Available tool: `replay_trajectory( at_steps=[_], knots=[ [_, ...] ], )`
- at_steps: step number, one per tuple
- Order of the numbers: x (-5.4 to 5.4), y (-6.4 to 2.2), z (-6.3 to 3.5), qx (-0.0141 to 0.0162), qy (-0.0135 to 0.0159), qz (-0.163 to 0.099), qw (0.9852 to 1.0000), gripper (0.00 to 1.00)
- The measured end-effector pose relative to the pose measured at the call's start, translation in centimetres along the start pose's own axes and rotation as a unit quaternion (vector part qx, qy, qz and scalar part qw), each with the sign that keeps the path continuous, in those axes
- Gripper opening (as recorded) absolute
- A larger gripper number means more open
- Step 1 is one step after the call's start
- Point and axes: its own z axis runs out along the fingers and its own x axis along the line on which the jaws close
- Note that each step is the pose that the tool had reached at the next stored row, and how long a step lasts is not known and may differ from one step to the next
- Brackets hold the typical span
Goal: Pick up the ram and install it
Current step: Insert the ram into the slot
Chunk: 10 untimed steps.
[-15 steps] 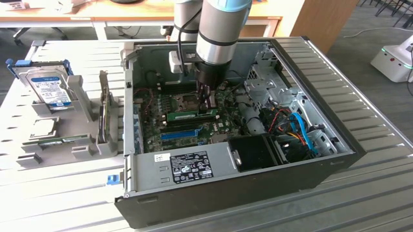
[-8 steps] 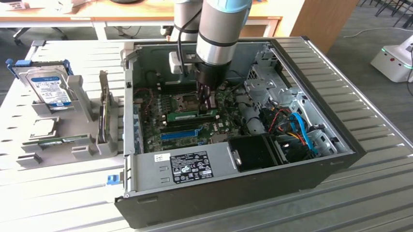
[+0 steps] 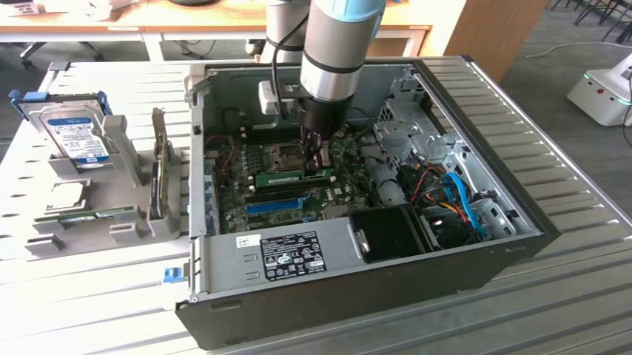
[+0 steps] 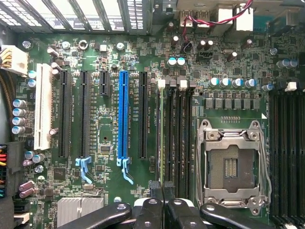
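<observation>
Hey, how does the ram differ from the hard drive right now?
The ram is a thin green stick; the hard drive is a boxy silver block. The ram sits inside the case on the motherboard, with the fingers shut on it; the hard drive stands outside in the grey rack at the exterior view's left, untouched. Both carry a label.

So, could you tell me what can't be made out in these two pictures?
Exterior view: the end of the ram beneath the gripper, hidden by it; seating unclear.
Wrist view: the ram's chips and label, seen edge-on.
Exterior view: the case sticker text, too small.
</observation>
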Motion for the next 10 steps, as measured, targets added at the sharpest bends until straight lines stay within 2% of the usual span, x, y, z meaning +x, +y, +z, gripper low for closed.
replay_trajectory(
  at_steps=[10],
  knots=[
    [0.0, 0.12, 0.13, 0.0001, -0.0001, 0.0, 1.0, 0.12]
  ],
)
